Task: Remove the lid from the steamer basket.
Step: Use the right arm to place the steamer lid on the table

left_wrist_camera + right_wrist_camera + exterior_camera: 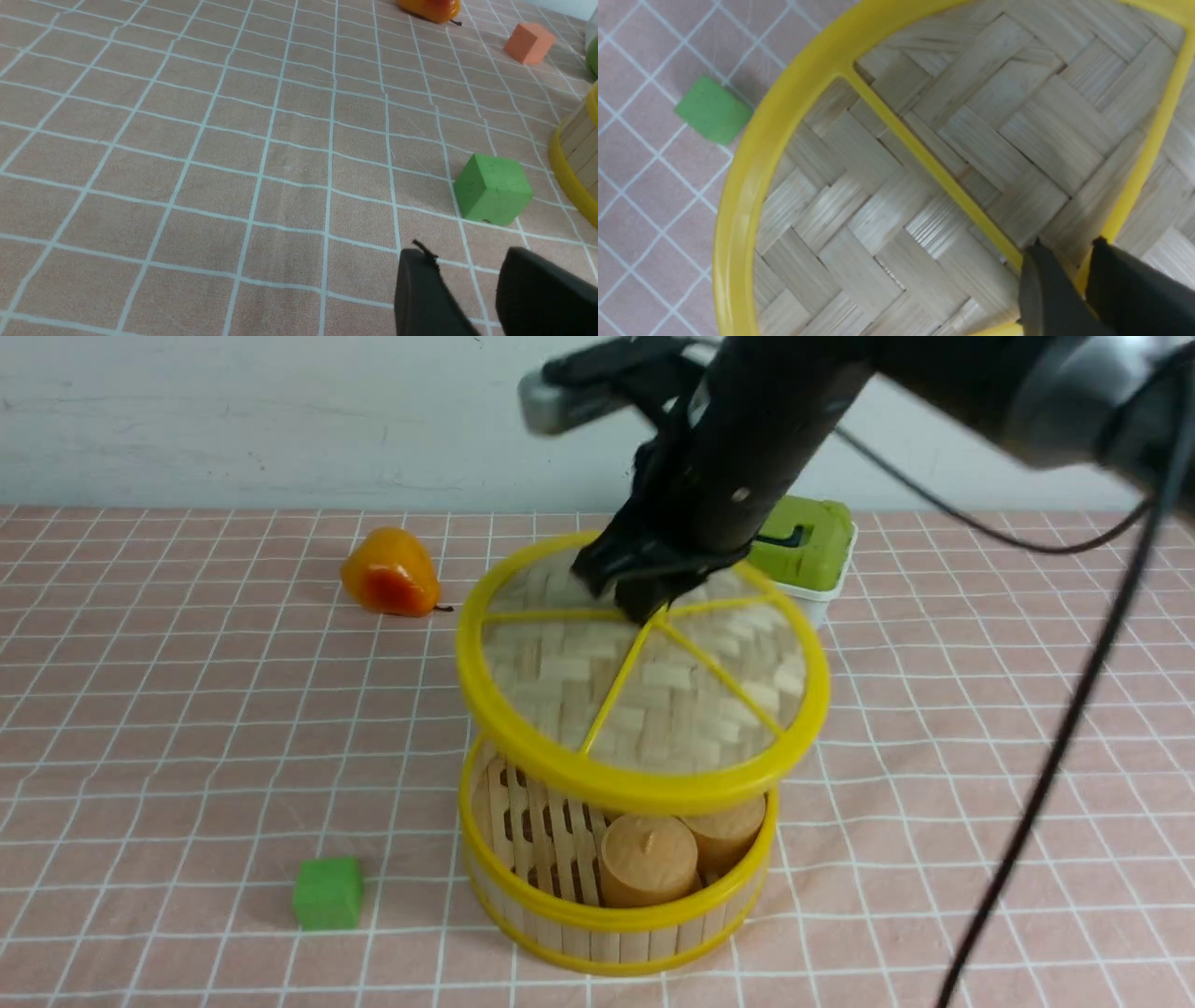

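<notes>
The right gripper (642, 590), clamped on the centre of the lid (644, 709), holds it tilted directly above the steamer basket (611, 922), its near edge clear of the rim.

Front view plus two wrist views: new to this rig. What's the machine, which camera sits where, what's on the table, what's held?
It is a two-armed robot, and each arm ends in a gripper. The front view looks forward from between the arms. The other two pictures come from a camera on each wrist, looking past the fingers. On the pink checked cloth are a basket with brown cylinders inside, a green cube, an orange cube, an orange fruit and a green-lidded box. The right gripper pinches the lid at its centre and holds it tilted above the basket. The left gripper hovers over the cloth near the green cube, jaws slightly apart, empty.
</notes>
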Robot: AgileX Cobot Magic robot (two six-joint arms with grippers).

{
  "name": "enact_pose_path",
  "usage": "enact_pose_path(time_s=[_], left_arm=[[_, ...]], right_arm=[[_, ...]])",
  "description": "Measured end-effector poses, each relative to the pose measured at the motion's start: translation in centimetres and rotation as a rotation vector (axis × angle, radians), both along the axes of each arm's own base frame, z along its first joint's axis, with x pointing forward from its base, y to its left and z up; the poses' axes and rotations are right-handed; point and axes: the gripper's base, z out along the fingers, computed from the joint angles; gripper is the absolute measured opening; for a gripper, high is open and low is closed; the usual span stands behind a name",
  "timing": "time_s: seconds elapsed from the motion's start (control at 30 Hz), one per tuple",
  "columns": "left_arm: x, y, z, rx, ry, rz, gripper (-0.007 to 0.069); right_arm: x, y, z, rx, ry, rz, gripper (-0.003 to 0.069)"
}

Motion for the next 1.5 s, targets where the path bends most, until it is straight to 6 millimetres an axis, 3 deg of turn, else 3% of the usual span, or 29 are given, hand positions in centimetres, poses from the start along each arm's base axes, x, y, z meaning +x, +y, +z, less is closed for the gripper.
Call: enact_pose_path(time_s=[0.13,0.27,0.3,0.37,0.43,0.47,0.53,0.63,0.73,1.1,1.23,1.33,1.4,1.5], left_arm=[[0.0,0.0,0.0,0.0,0.0,0.0,0.0239],[0.0,0.0,0.0,-0.001,0.0,0.0,0.0239],[0.0,0.0,0.0,-0.001,0.0,0.0,0.0239],[0.0,0.0,0.0,-0.001,0.0,0.0,0.0239],[0.0,0.0,0.0,-0.001,0.0,0.0,0.0239],[0.0,0.0,0.0,-0.001,0.0,0.0,0.0239],[0.0,0.0,0.0,-0.001,0.0,0.0,0.0239],[0.0,0.0,0.0,-0.001,0.0,0.0,0.0239],[0.0,0.0,0.0,-0.001,0.0,0.0,0.0239],[0.0,0.0,0.0,-0.003,0.0,0.0,0.0239],[0.0,0.0,0.0,-0.003,0.0,0.0,0.0239],[0.0,0.0,0.0,-0.003,0.0,0.0,0.0239],[0.0,0.0,0.0,-0.003,0.0,0.0,0.0239],[0.0,0.0,0.0,-0.003,0.0,0.0,0.0239]], right_arm=[[-0.6,-4.7,1.9,-0.001,-0.024,-0.094,0.0085],[-1.0,-10.2,0.1,-0.05,0.059,-0.225,0.0085],[-1.1,-10.2,-0.1,-0.053,0.065,-0.225,0.0085],[-1.2,-13.5,-2.7,-0.094,0.156,-0.309,0.0085],[-1.1,-15.5,-5.7,-0.114,0.223,-0.369,0.0085],[-1.0,-15.9,-5.9,-0.111,0.218,-0.381,0.0085],[-0.5,-17.5,-9.4,-0.103,0.221,-0.442,0.0085],[-0.3,-18.1,-12.7,-0.089,0.209,-0.474,0.0085],[0.1,-18.0,-14.4,-0.076,0.193,-0.486,0.0085],[2.0,-17.8,-18.4,-0.064,0.212,-0.506,0.0094],[2.1,-17.8,-18.7,-0.066,0.219,-0.507,0.0162],[1.7,-17.7,-18.0,-0.059,0.227,-0.514,0.0291],[1.1,-17.7,-16.8,-0.044,0.234,-0.52,0.0356],[-0.2,-17.7,-14.2,-0.014,0.219,-0.515,0.0397]])
